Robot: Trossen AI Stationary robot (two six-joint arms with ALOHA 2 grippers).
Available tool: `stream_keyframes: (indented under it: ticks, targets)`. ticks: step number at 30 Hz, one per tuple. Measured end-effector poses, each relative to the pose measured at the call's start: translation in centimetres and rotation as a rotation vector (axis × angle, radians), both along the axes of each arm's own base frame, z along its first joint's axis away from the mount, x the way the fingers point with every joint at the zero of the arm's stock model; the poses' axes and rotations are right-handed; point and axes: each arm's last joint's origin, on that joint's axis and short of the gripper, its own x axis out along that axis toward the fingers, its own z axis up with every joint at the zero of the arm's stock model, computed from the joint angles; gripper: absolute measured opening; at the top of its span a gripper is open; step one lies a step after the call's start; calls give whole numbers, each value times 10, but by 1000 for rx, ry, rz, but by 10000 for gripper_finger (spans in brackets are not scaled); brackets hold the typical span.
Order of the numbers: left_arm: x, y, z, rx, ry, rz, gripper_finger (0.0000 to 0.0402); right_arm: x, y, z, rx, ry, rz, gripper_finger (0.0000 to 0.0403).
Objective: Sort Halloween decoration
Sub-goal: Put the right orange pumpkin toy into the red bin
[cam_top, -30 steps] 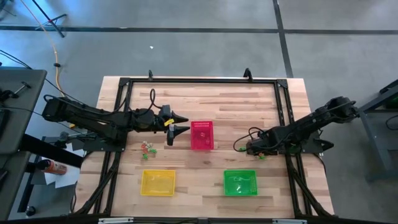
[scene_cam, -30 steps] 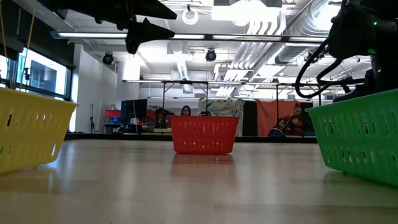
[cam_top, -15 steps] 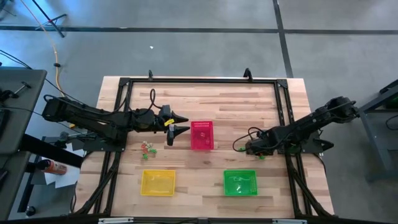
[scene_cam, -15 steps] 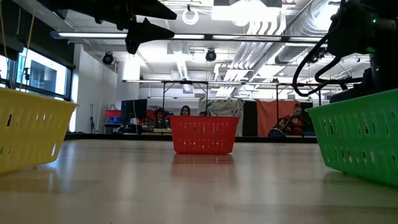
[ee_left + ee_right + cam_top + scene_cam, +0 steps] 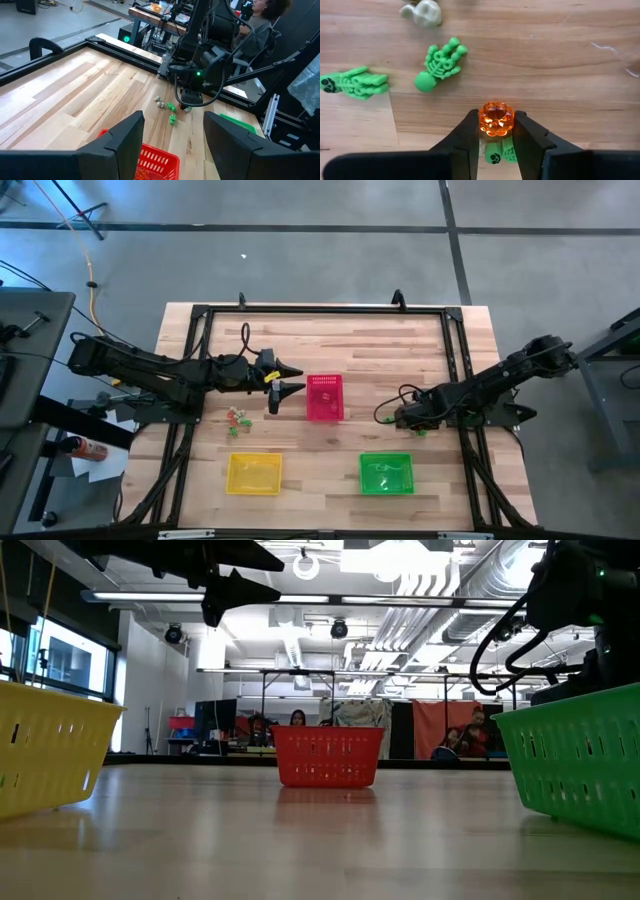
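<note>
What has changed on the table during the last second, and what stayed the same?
The right gripper has closed its fingers on an orange pumpkin trinket, low over the table; its arm shifted only very slightly. The left gripper stays open near the pink-red basket. The yellow basket and green basket have not moved.

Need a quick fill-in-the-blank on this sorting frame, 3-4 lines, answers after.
1. The right gripper has its jaws shut on a small ____ pumpkin trinket.
2. The left gripper, jaws open, hovers beside the ____ basket.
3. From above, the yellow basket sits to the ____ of the green basket.
4. The skeleton hand trinket lying on the table is ____.

Missing words: orange; red; left; green
</note>
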Motion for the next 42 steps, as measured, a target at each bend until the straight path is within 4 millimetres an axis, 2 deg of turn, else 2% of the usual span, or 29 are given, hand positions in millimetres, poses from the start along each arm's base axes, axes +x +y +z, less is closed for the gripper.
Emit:
stream_keyframes:
  ticks: [6,12,20,25,29,36,42]
  targets:
    - [0,0,0,0,0,0,197,-1,0,3,5,-23,43,87]
    - [0,0,0,-1,0,0,197,-11,-4,15,0,-61,89,87]
    - [0,0,0,-1,-1,0,197,-21,-11,40,-80,-251,111,87]
    - [0,0,1,-35,-15,7,197,-19,-13,60,-153,-494,153,87]
    - [1,0,5,-55,-59,9,197,-2,-11,80,-248,-792,227,87]
    - [2,-1,12,-109,-145,-2,197,34,-13,123,-526,-1287,351,87]
    - [2,-1,15,-153,-180,-14,197,54,-21,142,-822,-1494,475,87]
